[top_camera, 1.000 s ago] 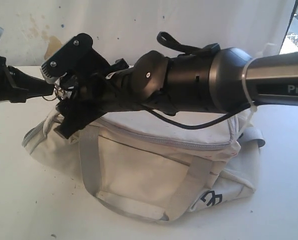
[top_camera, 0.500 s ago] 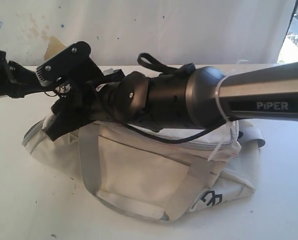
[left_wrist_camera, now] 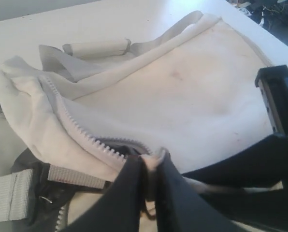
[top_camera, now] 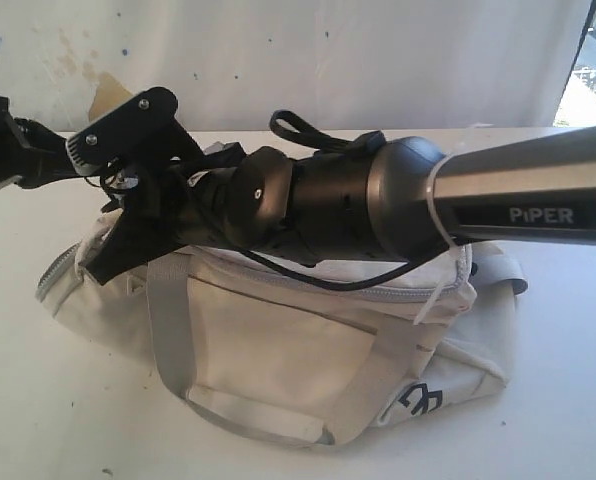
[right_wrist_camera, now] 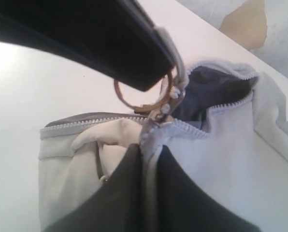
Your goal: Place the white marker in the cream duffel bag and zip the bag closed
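Right gripper (right_wrist_camera: 149, 150), open 1 second ago, now pinches cream duffel bag (top_camera: 278, 340) beside its zipper (right_wrist_camera: 190, 128); left gripper (left_wrist_camera: 150, 162) likewise. Zipping looks imminent.

cream duffel bag (top_camera: 278, 340) top: behind right arm (top_camera: 398, 200) | left arm (top_camera: 6, 155): cut by edge

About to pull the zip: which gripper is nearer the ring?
Left. Left gripper's tip is at the ring; right gripper pinches the bag edge just off it.

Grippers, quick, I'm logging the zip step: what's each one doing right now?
Left gripper: closed, pinching fabric of the cream duffel bag.
Right gripper: closed, pinching the bag's edge beside the zipper.
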`<state>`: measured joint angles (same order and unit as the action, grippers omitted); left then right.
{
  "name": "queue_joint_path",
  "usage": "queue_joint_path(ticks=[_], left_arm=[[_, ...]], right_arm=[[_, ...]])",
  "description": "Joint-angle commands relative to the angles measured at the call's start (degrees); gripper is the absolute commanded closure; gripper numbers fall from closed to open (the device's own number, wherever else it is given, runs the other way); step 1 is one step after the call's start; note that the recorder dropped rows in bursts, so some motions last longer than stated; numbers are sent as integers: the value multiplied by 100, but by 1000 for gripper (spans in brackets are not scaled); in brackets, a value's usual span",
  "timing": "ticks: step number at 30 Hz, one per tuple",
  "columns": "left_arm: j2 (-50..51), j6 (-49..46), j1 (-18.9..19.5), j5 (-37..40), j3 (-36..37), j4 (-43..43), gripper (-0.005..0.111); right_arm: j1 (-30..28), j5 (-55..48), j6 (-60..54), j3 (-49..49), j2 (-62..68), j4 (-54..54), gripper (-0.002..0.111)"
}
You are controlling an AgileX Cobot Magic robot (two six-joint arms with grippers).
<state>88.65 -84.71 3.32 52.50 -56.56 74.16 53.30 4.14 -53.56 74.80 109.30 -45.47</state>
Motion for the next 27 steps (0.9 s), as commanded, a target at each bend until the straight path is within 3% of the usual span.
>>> queue_joint_path(ticks=[1,6,9,13,20,24,27], left_arm=[[-66,1073,1,-253,-415,141,107],[-66,2452,1,-306,-903,-626,107],[-66,2990,1,-484,-1053,-1515,107],[-66,3489,1,-712,-1089,-2055,107],[-66,3538,1,-697,-1089,-1883,107],[-66,3151,1,-90,-1089,-1550,107],[-66,3074,1,-145,-1089,-1349,107]], right_arm=[[23,-576,-35,-4,-64,39,108],[23,-648,-61,-4,-87,278,108],[23,-691,-61,-4,-124,379,108],[23,-859,-61,-18,-124,418,108],[23,-1158,-61,-16,-124,846,108],[23,-973,-11,-16,-114,804,108],[23,-918,67,-16,-114,779,103]])
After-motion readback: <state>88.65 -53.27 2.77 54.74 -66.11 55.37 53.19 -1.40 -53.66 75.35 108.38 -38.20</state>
